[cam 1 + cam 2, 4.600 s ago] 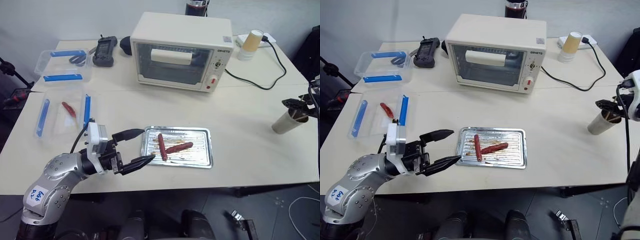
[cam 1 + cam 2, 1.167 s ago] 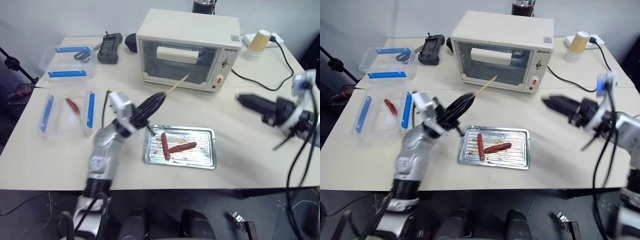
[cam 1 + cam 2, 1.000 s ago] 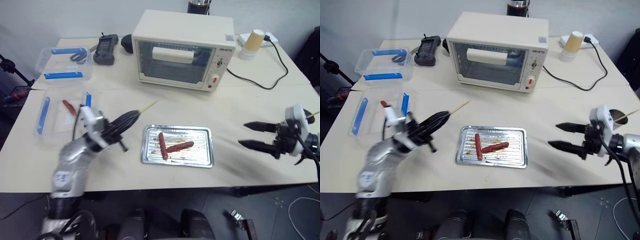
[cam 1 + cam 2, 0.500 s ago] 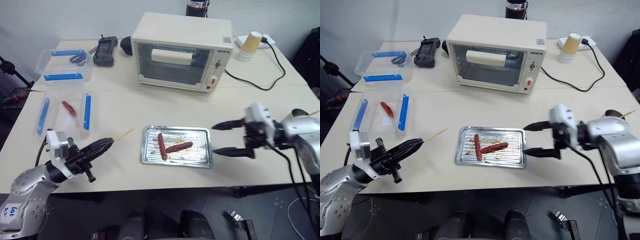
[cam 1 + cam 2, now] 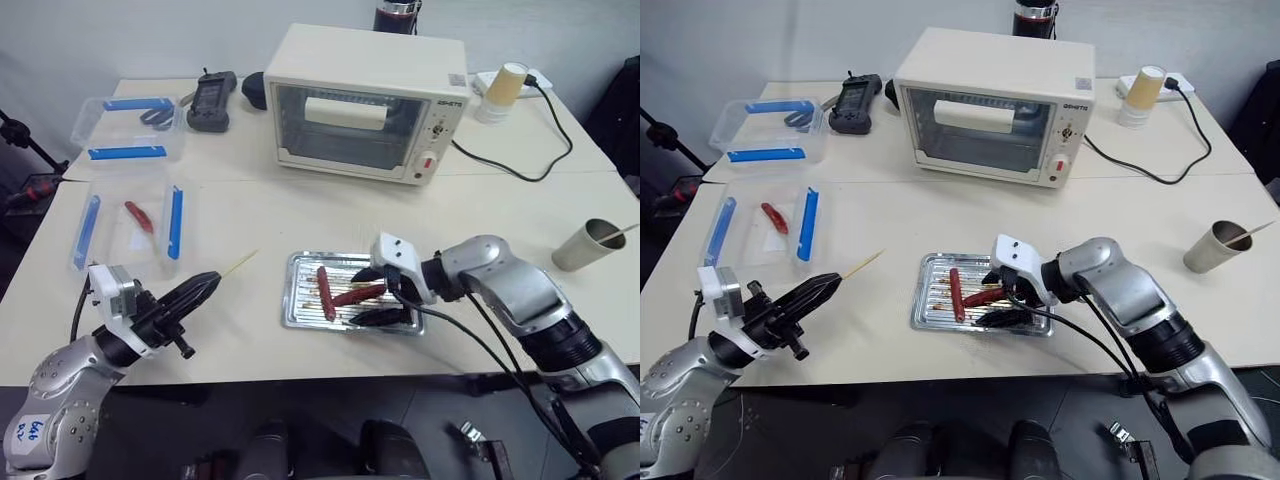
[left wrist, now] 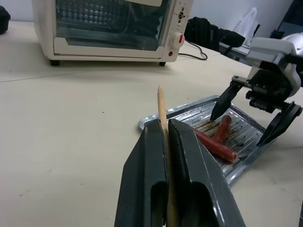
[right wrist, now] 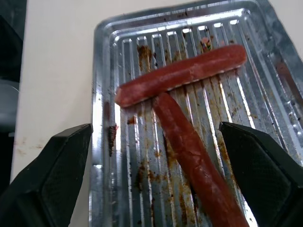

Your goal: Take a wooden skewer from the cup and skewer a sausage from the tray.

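Left claw (image 5: pixel 208 282), clamped on the wooden skewer (image 5: pixel 238 266), sits at 9 o'clock from the tray (image 5: pixel 300 312). Right claw (image 7: pixel 156 177), spread wide and empty, straddles the sausage (image 7: pixel 191 153).

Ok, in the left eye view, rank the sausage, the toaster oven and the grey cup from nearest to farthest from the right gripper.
1. The sausage, between the right gripper's fingers on the tray.
2. The toaster oven, behind the tray.
3. The cup, far right.

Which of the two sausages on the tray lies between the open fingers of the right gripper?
The sausage nearer the tray's right end, straddled by the right gripper; its twin lies beyond the fingertips.
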